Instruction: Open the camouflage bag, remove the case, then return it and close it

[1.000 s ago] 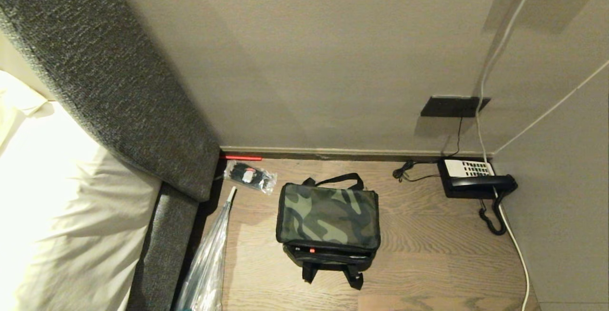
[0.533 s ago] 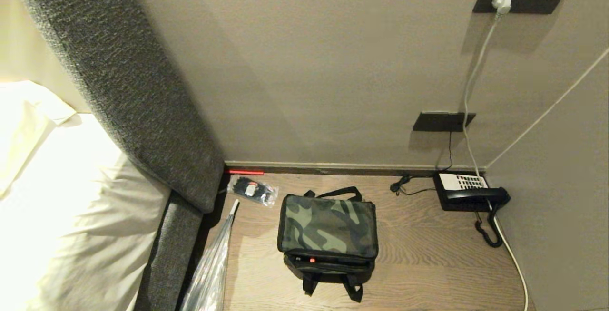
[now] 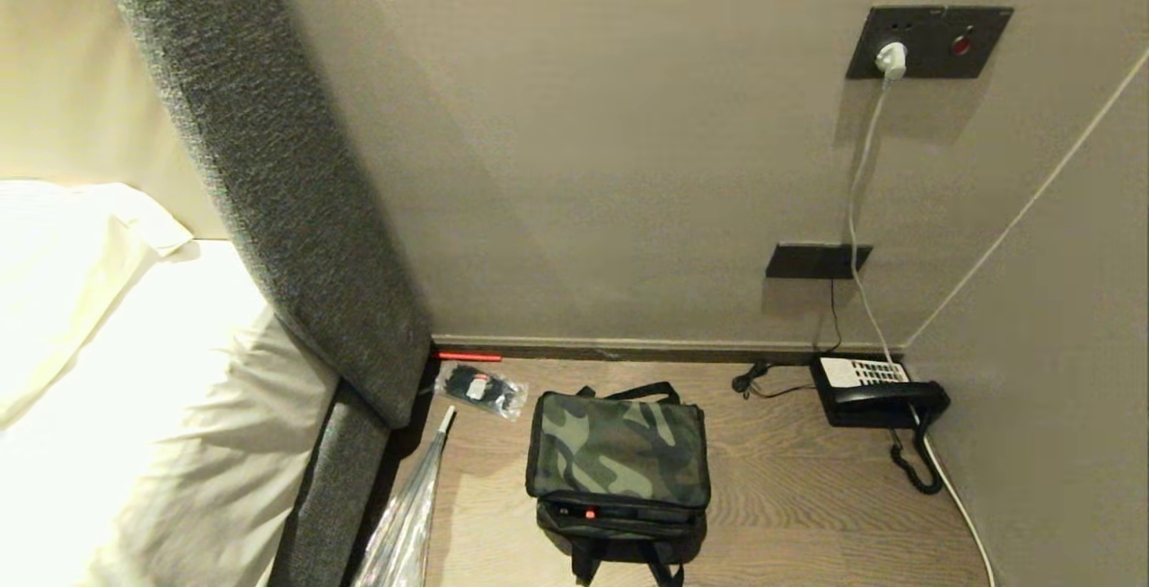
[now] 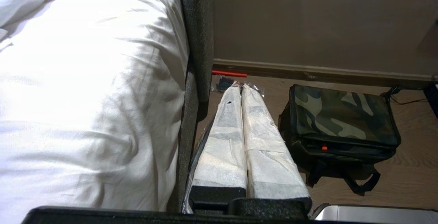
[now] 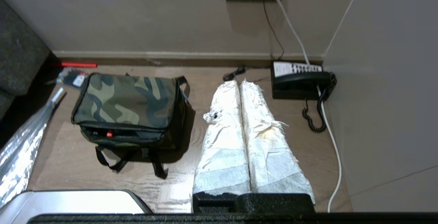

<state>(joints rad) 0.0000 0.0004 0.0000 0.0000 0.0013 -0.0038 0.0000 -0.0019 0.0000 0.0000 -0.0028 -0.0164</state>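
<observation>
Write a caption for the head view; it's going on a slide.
Closed camo bag on a wooden floor between a bed and a phone; no arms in view.

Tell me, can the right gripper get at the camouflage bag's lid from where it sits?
Probably yes. In the right wrist view the right gripper, fingers together, hangs over bare floor beside the camouflage bag, with nothing between them. The telephone sits on its far side, away from the bag. It would need to open first.
</observation>
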